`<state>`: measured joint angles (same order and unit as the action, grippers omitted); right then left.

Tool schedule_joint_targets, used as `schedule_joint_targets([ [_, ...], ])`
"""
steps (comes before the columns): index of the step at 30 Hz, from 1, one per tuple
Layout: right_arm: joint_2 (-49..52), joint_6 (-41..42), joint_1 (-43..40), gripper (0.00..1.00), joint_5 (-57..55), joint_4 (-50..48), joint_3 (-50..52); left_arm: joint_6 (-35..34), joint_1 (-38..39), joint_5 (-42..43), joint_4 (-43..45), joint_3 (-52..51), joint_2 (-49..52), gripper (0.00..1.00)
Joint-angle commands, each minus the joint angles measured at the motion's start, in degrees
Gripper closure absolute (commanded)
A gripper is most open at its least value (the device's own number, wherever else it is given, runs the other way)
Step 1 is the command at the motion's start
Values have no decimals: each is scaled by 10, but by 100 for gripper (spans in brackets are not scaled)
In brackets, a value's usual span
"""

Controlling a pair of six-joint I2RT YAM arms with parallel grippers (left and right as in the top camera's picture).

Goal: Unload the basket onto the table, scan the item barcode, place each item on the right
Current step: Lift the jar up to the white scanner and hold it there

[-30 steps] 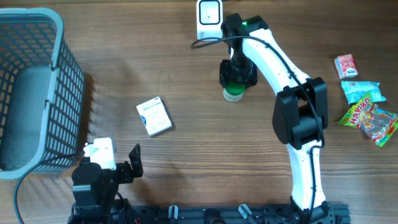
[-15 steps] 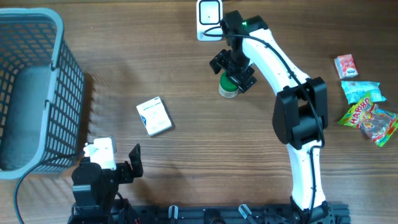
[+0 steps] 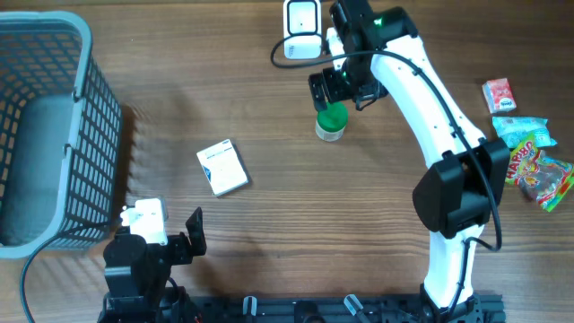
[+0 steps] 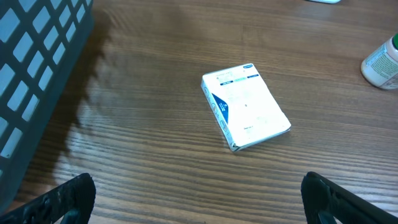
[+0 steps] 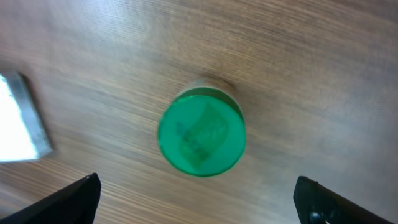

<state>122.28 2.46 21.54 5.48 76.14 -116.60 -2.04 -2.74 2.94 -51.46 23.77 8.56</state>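
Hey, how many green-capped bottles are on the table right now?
1. The green-capped bottle stands upright in front of the white scanner, free of the open right gripper. The basket looks empty.

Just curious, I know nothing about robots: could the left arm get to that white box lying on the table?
Probably yes. The white box lies flat on the table straight ahead of the open left gripper, with nothing between them. The basket stands off to one side.
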Motion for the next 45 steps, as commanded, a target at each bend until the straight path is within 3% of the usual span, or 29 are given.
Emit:
schedule_joint_targets([
  [1, 26, -107, 5, 0, -26, -23, 30, 3, -3, 7, 1, -3, -3, 0],
  [23, 161, -208, 8, 1, -29, -59, 31, 3, -3, 7, 1, -3, -3, 0],
  [27, 161, -199, 8, 25, -28, -56, 31, 3, -3, 7, 1, -3, -3, 0],
  [30, 161, -156, 8, 37, -25, -41, 30, 3, -3, 7, 1, -3, -3, 0],
  [35, 159, -80, 8, 41, -25, 29, -26, 3, -3, 7, 1, -3, -3, 0],
  [40, 157, -52, 14, 42, -7, 85, -164, 3, -3, 7, 1, -3, -3, 0],
  [45, 156, -53, 27, 42, -3, -32, -233, 3, -3, 7, 1, -3, -3, 0],
])
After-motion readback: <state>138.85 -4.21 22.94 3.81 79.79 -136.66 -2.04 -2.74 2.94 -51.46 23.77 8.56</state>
